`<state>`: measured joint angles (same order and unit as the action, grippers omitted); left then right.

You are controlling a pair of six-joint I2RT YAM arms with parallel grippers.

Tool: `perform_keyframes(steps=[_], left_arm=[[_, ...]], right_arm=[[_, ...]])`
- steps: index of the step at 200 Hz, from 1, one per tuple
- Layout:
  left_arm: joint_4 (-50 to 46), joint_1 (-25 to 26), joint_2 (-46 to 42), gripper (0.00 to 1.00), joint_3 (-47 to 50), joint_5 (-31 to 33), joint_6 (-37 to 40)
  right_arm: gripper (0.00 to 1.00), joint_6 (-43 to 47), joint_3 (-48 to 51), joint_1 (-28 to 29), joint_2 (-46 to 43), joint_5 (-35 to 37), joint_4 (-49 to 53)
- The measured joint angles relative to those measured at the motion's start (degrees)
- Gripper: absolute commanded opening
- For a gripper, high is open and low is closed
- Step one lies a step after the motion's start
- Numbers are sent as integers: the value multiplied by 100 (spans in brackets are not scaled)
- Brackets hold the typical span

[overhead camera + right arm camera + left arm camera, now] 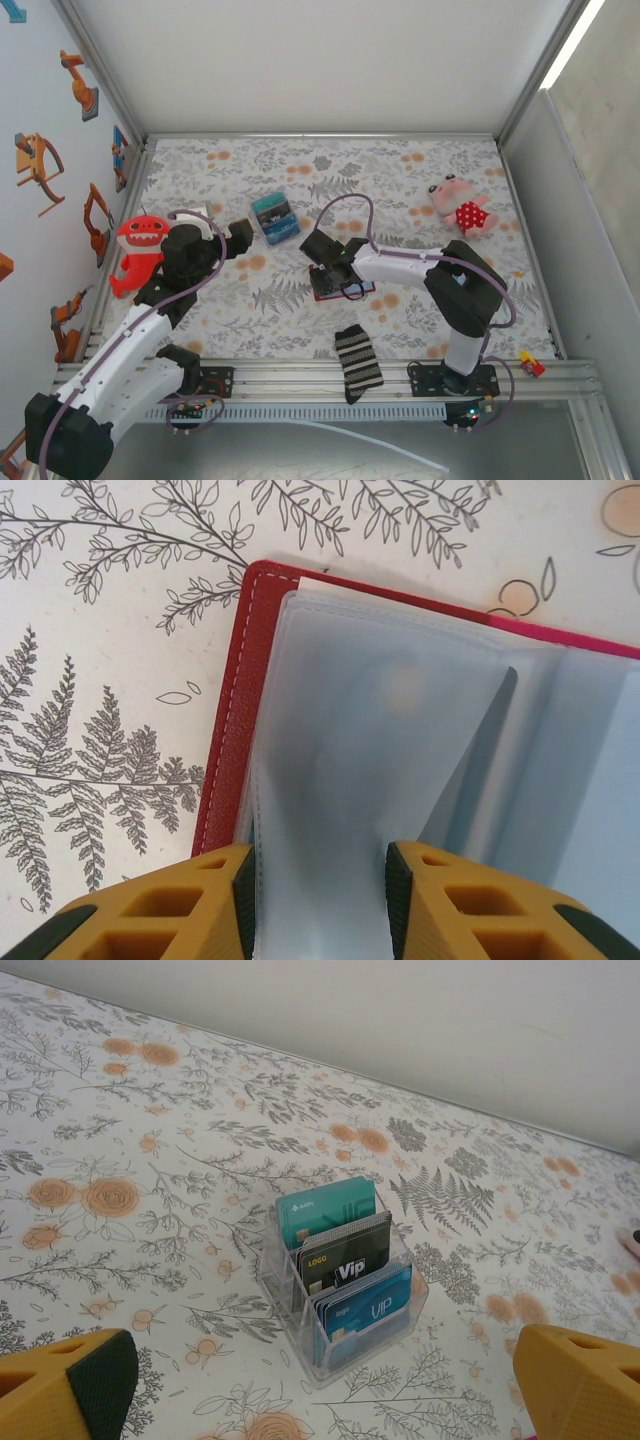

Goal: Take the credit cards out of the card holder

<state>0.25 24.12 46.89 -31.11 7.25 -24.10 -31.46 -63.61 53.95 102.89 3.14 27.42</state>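
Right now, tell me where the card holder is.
In the top view the card holder lies open mid-table, under the right tool, just beyond the striped sock.

Dark-red card holder, blue-grey pockets, floral-print table

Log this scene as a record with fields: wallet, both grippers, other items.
card holder: red, lying open, translucent pockets up
right gripper: jaws straddle a pocket; grip unclear
left gripper: open, facing clear stand of cards (teal, black, blue)
other items: red shark toy, pink plush, striped sock
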Motion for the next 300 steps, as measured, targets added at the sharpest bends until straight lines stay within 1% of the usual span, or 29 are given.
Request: perform_keyframes(steps=[53, 89, 118, 165, 185, 211, 222, 254, 300], left_arm=[[-4, 24, -11, 97, -2, 0, 57], [-7, 39, -11, 97, -22, 0, 66], [-7, 63, -9, 97, -50, -2, 66], [-4, 72, 0, 97, -74, 2, 66], [-4, 72, 7, 97, -74, 2, 66], [-7, 72, 39, 97, -76, 2, 70], [-7, 72, 50, 97, -76, 2, 85], [-13, 118, 76, 97, -101, -2, 170], [-31, 291, 197, 97, -195, -2, 341]], right_arm=[[36, 0, -83, 0, -138, 350, 299], [32, 2, -90, 0, -173, 511, 431], [26, -4, -90, 0, -173, 522, 498], [23, -7, -90, 59, -173, 334, 466], [20, -11, -90, 85, -173, 243, 448], [11, -15, -90, 87, -173, 229, 450], [9, -24, -90, 87, -173, 234, 455], [7, -28, -90, 87, -238, 389, 546], [8, -74, -90, 87, -645, 706, 745]])
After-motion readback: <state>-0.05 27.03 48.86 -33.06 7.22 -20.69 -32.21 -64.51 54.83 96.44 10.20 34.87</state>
